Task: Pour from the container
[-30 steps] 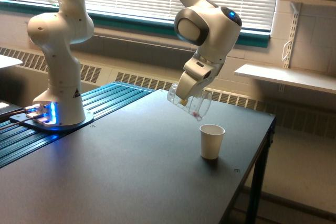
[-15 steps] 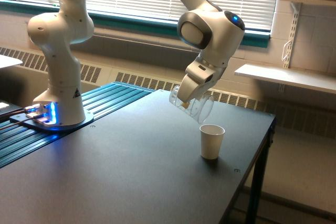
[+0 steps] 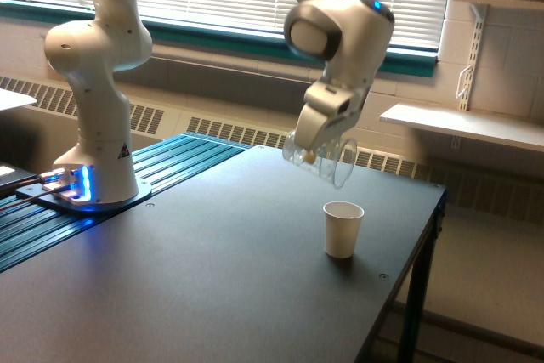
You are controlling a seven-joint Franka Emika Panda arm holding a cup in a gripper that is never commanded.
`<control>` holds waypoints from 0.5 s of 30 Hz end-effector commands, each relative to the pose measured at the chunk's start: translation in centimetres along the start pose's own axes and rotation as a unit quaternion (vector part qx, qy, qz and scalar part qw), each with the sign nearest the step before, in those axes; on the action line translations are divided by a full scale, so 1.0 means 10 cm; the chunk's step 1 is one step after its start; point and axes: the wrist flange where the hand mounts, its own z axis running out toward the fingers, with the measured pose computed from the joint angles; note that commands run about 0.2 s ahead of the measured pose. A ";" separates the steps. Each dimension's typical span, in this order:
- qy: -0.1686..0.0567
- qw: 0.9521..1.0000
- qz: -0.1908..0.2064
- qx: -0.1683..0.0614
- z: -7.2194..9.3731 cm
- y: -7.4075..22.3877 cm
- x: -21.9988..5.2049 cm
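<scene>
The clear glass container [image 3: 325, 160] hangs tilted on its side above the table, its mouth turned toward the exterior view's right and slightly down. My gripper [image 3: 313, 152] is shut on it, its white hand covering the container's upper side. No reddish-brown bits show inside the glass at this size. A small white paper cup [image 3: 342, 229] stands upright on the dark table [image 3: 195, 286], below the container's mouth, well apart from it.
The arm's white base [image 3: 95, 159] stands on a blue-lit mount at the exterior view's left, beside a ribbed blue-black panel [image 3: 127, 193]. The table's right edge [image 3: 416, 269] lies close to the paper cup. A white shelf [image 3: 463, 125] juts from the wall behind.
The gripper has shifted slightly right with the container, staying at about the same height above the paper cup. The reddish bits seen in the glass one second ago no longer show.
</scene>
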 end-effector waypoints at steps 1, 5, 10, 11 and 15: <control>0.023 1.000 0.007 0.010 -0.23 0.12 0.13; 0.028 1.000 0.000 0.002 -0.23 0.11 0.16; 0.062 0.997 -0.038 -0.005 -0.26 0.07 0.26; 0.062 0.997 -0.045 -0.004 -0.24 0.08 0.28; 0.061 0.997 -0.042 0.037 -0.15 0.20 0.40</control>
